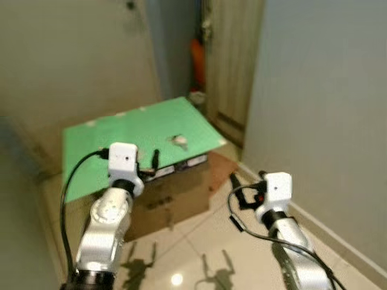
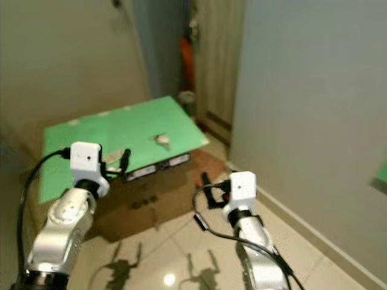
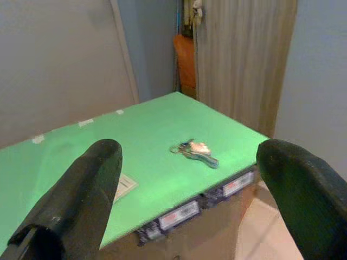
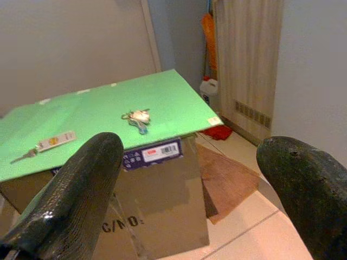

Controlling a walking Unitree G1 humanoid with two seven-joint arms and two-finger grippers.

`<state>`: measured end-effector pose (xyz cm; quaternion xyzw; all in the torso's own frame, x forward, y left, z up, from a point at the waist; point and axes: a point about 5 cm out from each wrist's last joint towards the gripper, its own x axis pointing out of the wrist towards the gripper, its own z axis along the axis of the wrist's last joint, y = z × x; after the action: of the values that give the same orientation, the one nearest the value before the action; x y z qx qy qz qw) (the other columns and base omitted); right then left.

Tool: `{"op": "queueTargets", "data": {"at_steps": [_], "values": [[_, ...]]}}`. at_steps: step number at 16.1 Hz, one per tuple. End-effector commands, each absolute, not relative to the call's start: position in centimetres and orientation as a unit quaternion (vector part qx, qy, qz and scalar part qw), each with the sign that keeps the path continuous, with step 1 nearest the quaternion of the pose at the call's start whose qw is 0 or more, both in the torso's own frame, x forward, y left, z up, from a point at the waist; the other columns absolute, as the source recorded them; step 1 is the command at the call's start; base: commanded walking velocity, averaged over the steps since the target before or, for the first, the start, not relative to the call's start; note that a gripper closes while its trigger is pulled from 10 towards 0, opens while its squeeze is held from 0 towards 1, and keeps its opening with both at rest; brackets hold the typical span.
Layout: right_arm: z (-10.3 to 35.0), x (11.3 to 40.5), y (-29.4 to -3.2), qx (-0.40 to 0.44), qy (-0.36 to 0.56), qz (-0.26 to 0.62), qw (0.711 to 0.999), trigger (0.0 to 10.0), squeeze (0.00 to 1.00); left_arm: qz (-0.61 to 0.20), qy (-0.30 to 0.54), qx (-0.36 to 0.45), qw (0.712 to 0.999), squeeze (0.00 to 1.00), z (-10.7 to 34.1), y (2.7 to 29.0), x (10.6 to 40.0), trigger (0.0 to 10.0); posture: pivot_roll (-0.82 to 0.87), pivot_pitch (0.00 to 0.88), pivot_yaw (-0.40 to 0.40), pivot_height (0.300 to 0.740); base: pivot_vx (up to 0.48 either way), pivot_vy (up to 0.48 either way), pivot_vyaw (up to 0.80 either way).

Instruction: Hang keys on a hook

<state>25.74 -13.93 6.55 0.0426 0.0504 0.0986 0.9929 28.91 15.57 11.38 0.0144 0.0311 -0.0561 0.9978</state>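
Both pincers point(image 3: 184, 211) point(image 4: 184, 200) wide open, empty

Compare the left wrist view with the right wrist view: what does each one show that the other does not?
Left wrist view alone: its own left claw, fingers wide apart.

Right wrist view alone: the right claw, also open; a single key with a white tag on the board; a white jug on the floor.

Both: the bunch of keys lying on the green board, the cardboard box under the board, the wooden door, and an orange object beside it.
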Motion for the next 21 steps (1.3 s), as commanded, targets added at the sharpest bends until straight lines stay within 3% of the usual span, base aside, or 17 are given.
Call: {"op": "queueTargets", "data": {"at_steps": [1, 2, 3, 7, 10, 16, 21], "values": [[7.3, 25.7, -14.2, 0.044, 0.032, 0.090, 0.994, 10.0, 0.04, -0.059, 0.024, 0.012, 0.998, 1.00, 11.7, 15.6, 28.8, 10.0, -0.06, 0.000, 0.075, 0.740, 0.000, 0.000, 0.56], [7.3, 25.6, -14.1, 0.044, 0.032, 0.090, 0.994, 10.0, 0.04, -0.057, 0.024, 0.012, 0.998, 1.00, 11.7, 15.6, 28.8, 10.0, -0.06, 0.000, 0.074, 0.740, 0.000, 0.000, 0.57], [7.2, 25.6, -14.2, 0.045, 0.040, 0.087, 0.994, 10.0, 0.00, -0.067, 0.031, 0.016, 0.997, 0.00, 11.6, 15.3, 28.8, 10.0, -0.05, 0.000, 0.064, 0.740, 0.000, 0.000, 0.00], [7.3, 25.9, -13.9, 0.037, 0.036, 0.098, 0.994, 10.0, 0.00, -0.059, 0.037, 0.035, 0.997, 0.00, 11.4, 15.4, 28.8, 10.0, -0.04, 0.000, 0.055, 0.740, 0.230, 0.277, 0.00], [7.3, 26.1, -13.7, 0.034, 0.037, 0.104, 0.993, 10.0, 0.00, -0.086, 0.007, 0.025, 0.996, 0.00, 12.4, 15.0, 28.9, 10.0, -0.04, 0.000, 0.053, 0.740, 0.447, 0.000, 0.00], [6.9, 26.0, -13.6, 0.028, 0.046, 0.116, 0.992, 10.0, 0.00, -0.092, 0.025, 0.055, 0.994, 0.00, 12.3, 15.4, 29.3, 10.0, -0.03, 0.000, 0.049, 0.740, 0.476, 0.000, 0.00], [6.6, 25.7, -13.6, 0.027, 0.051, 0.121, 0.991, 10.0, 0.00, -0.089, 0.023, 0.031, 0.995, 0.00, 12.1, 15.2, 29.1, 10.0, -0.03, 0.000, 0.047, 0.740, 0.475, 0.000, 0.00]]}}
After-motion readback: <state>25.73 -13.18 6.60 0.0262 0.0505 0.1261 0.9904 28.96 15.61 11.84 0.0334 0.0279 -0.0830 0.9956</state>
